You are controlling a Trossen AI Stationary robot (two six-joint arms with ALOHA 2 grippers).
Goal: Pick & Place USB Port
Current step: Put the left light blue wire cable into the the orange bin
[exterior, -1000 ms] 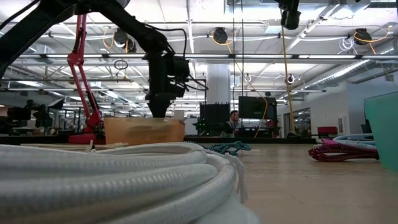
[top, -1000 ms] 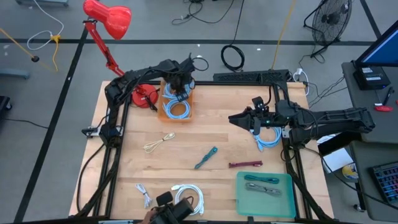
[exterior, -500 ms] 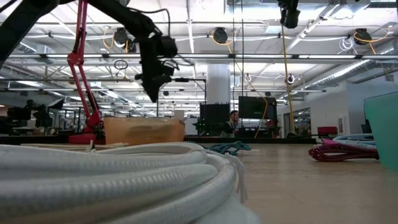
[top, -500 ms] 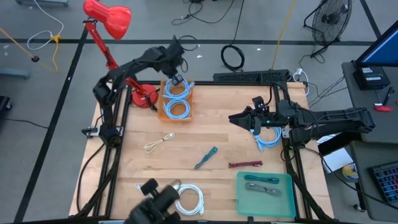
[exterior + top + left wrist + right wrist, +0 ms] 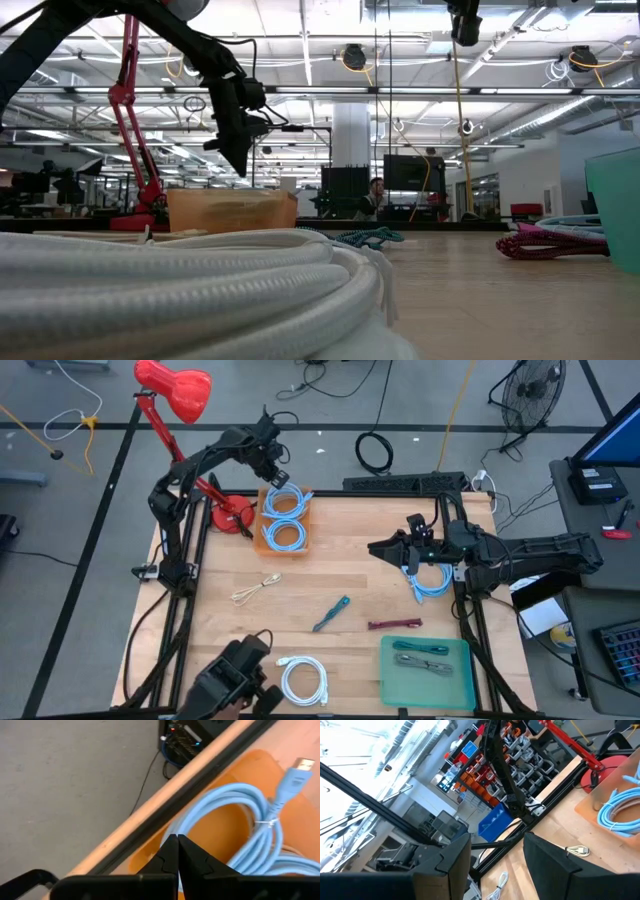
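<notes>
Two light-blue cables already lay in the orange bin, above whose far edge the left gripper hung pinched together and empty, while beyond the bin the right gripper waited with fingers apart, other cables apparently left.

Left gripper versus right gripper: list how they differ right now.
The left gripper is shut, fingers pressed together; the right gripper is open. The left gripper hangs above the back edge of the orange bin; the right gripper sits by the table's right edge near a blue cable. Both hold nothing.
</notes>
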